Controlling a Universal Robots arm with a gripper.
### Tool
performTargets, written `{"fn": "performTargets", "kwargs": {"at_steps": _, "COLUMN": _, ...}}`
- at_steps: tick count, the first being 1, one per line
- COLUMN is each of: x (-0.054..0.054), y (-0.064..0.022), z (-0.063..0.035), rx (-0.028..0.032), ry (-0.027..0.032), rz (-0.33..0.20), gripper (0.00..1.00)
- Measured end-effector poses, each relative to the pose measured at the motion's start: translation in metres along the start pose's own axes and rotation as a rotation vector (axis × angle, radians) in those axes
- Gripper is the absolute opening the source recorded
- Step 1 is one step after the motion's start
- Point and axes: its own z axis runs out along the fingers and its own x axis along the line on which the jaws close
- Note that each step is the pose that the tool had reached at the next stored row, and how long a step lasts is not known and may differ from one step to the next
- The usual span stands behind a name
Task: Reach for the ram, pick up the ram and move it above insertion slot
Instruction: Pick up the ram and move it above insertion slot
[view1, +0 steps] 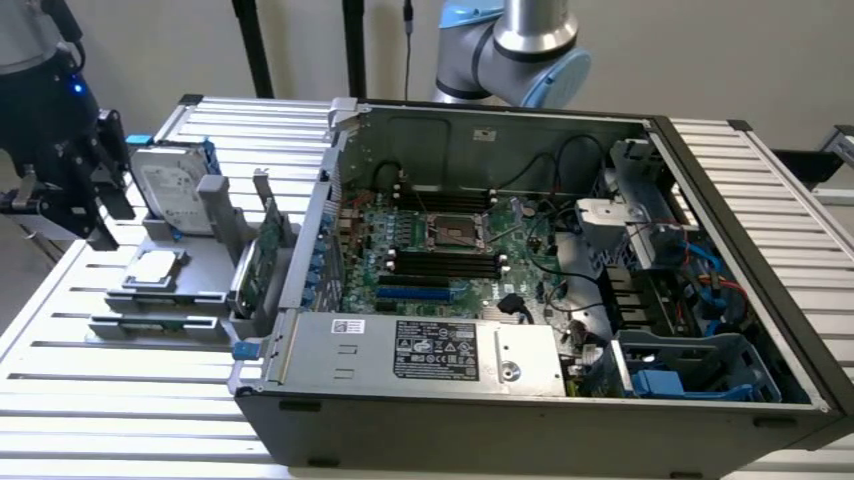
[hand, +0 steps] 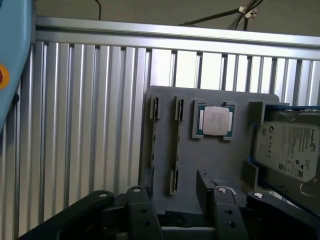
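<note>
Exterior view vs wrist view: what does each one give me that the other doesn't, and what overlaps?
Exterior view: the open computer case, its motherboard, the silver power supply, and a green expansion card standing in the fixture.
Wrist view: cables beyond the table's far edge and a light blue housing at the frame's border.
Both: the gray fixture, the CPU, the hard drive, the slatted table, and the gripper, open over the fixture.
</note>
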Motion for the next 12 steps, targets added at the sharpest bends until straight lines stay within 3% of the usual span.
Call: {"fn": "performTargets", "kwargs": {"at_steps": 12, "x": 0.017, "y": -0.0013, "z": 0.0217, "rx": 0.0005, "ry": -0.0016, "rz": 0.000, "gripper": 0.48}}
